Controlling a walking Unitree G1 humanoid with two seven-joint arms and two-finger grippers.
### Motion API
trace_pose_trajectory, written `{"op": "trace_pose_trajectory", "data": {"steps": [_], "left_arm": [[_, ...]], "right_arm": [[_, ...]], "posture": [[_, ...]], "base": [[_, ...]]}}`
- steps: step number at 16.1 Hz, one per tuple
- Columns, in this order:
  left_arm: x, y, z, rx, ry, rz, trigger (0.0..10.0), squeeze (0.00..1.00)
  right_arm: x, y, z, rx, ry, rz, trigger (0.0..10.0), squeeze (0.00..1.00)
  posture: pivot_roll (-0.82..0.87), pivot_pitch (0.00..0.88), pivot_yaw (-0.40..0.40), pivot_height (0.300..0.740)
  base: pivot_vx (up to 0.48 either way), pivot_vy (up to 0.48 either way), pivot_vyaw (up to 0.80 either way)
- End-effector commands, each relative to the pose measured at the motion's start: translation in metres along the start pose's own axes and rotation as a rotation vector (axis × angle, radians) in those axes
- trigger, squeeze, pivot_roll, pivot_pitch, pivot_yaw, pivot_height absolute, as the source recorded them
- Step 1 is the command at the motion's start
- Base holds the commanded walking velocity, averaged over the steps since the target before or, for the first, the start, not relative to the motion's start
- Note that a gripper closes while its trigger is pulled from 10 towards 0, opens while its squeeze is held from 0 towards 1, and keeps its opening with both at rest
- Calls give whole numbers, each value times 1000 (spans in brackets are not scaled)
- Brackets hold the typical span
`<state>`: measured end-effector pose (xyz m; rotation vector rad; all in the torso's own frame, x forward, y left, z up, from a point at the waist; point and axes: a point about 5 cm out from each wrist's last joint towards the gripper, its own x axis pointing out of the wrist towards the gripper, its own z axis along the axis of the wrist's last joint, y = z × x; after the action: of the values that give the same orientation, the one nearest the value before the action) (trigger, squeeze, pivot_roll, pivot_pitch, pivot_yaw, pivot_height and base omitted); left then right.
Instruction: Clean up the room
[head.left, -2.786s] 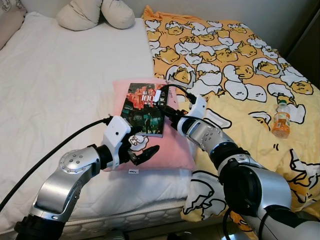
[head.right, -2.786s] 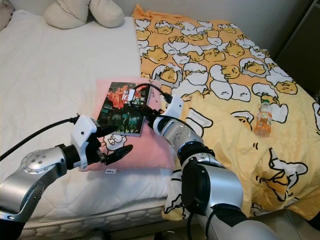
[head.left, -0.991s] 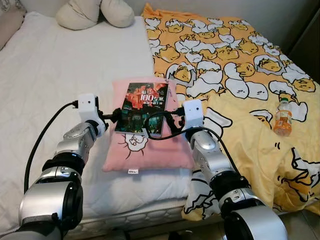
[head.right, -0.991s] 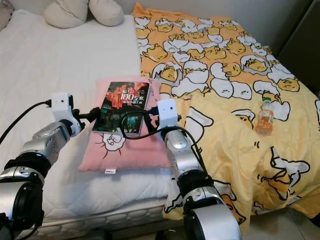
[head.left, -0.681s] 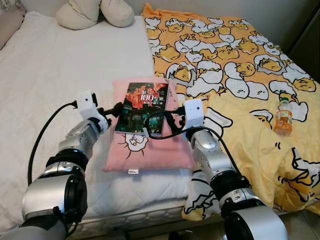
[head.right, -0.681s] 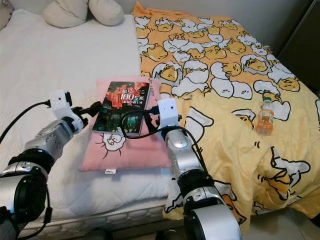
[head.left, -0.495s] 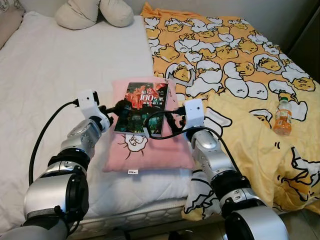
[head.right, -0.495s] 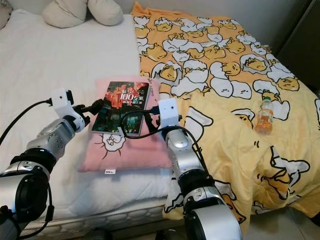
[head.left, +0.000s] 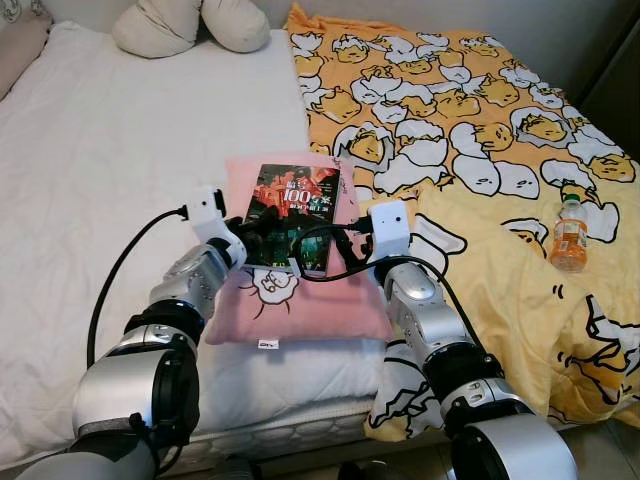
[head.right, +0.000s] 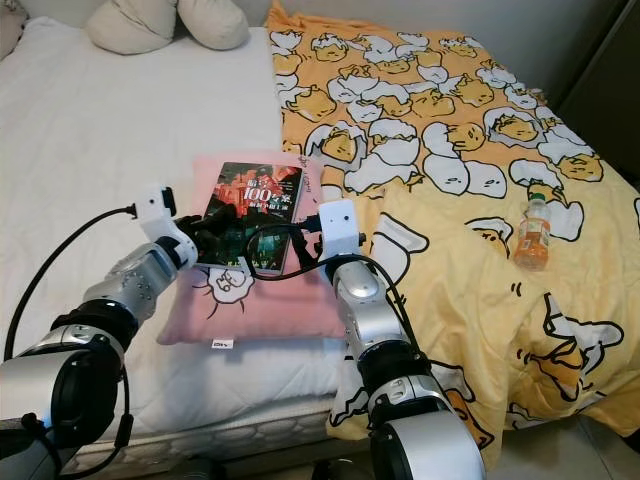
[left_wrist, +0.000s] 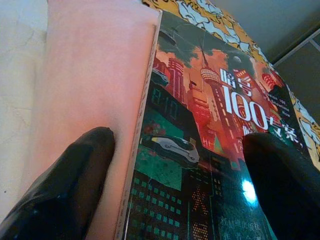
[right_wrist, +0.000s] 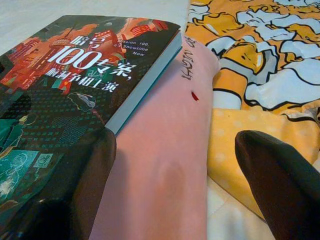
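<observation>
A paperback book lies flat on a pink pillow near the bed's front edge, beside the yellow cartoon blanket. The left hand is spread wide, straddling the book's spine edge; the right hand is also wide open, one finger at the book's other edge, gripping nothing. The soft pillow could give way, so the fingers might pinch fabric or push the book off. A drink bottle lies well apart.
</observation>
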<state>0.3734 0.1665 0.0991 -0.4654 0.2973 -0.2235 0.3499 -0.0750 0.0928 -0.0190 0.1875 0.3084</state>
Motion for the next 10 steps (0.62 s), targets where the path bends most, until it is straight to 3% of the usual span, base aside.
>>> {"op": "trace_pose_trajectory", "data": {"steps": [1,3,4,5,10], "left_arm": [[3,-5,-4,-8,34,-4,10000,0],[2,-5,-6,-32,36,-4,10000,0],[2,-4,-7,-47,36,-10,5608,0],[2,-4,-8,-50,41,-13,0,0],[-1,-4,-23,-88,135,-34,0,0]], "right_arm": [[-1,-1,1,9,-4,0,10000,0],[-1,-1,0,9,-2,1,10000,0],[-1,-1,0,9,0,2,10000,0],[-1,-1,0,8,2,4,10000,0],[0,-1,0,6,4,5,10000,0]], "posture": [[-4,49,-43,732],[-4,45,-41,732],[-1,41,-42,732],[-1,41,-42,732],[5,25,-49,732]], "base": [[0,0,0],[0,0,0],[0,0,0],[0,0,0],[0,0,0]]}}
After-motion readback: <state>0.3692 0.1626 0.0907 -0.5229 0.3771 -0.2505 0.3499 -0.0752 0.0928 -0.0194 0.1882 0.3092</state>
